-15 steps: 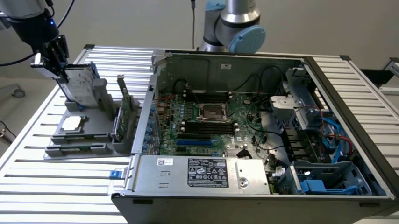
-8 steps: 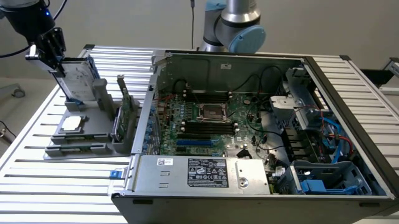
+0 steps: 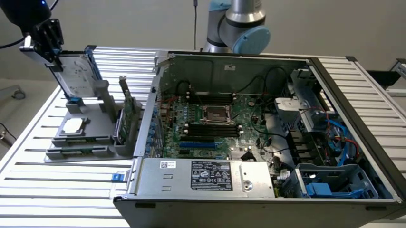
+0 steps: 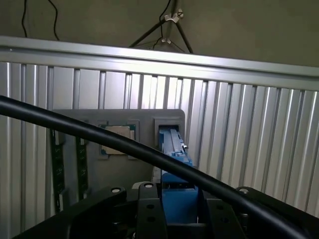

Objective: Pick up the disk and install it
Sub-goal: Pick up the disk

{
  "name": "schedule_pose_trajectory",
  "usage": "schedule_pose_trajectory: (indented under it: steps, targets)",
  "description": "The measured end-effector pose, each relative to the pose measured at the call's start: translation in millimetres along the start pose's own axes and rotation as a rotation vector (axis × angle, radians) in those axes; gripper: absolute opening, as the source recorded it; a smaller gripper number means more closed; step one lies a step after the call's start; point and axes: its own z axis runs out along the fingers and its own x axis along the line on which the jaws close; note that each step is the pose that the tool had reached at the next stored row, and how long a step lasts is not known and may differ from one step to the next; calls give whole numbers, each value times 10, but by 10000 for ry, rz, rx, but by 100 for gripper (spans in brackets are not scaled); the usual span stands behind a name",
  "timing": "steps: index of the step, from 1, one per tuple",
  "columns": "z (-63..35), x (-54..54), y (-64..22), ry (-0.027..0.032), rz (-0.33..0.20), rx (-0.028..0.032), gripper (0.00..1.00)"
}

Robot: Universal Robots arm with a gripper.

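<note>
Jaws: black, closed on the upper end of the disk; in the wrist view the blue rail sits clamped between them
Disk: silver-grey rectangular metal disk (image 3: 77,76) (image 4: 173,148) with blue plastic carrier rails, held nearly upright with a slight tilt, at the exterior view's far left
Disk lower end: at the upright slot of the grey plastic holder (image 3: 95,138) (image 4: 75,119); whether it touches the slot cannot be told
Holder contents: a small flat silver square piece (image 3: 73,126) (image 4: 117,139) lying in a recess just beside the slot, and a thin green circuit card (image 3: 130,114) standing on edge on the side towards the case
Counter: ribbed aluminium slats (image 3: 57,190) (image 4: 249,124) carrying the holder and the case
Case: open grey metal computer case (image 3: 228,66) at the exterior view's right of the holder, motherboard exposed, with a blue-grey plastic drive cage (image 3: 336,183) in its near corner, well apart from the disk
Cable: a thick black cable (image 4: 99,132) crosses the wrist view in front of the holder
</note>
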Motion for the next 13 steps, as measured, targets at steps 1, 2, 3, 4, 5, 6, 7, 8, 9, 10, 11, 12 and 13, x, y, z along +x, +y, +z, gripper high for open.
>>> schedule_pose_trajectory:
  steps: [1,2,3,4,5,6,7,8,9,10,11,12,13]
  targets:
    - [-46,-2,-1,-1,0,-3,32]
    - [-90,-3,-2,-1,0,-7,32]
    - [-139,-5,-5,-1,0,-10,32]
    - [-185,-6,-9,-1,0,-15,32]
    - [-230,-7,-16,-2,-1,-21,32]
    - [-275,-8,-27,-2,-1,-28,32]
    - [-319,-9,-43,-3,1,-37,32]
    - [-363,-9,-65,-4,1,-49,32]
    - [-411,-9,-93,-6,2,-64,32]
    - [-456,-8,-123,-7,3,-83,32]
    - [-503,-7,-157,-8,4,-101,32]
    - [-547,-6,-194,-11,4,-119,32]
    - [-591,-5,-232,-12,6,-141,32]
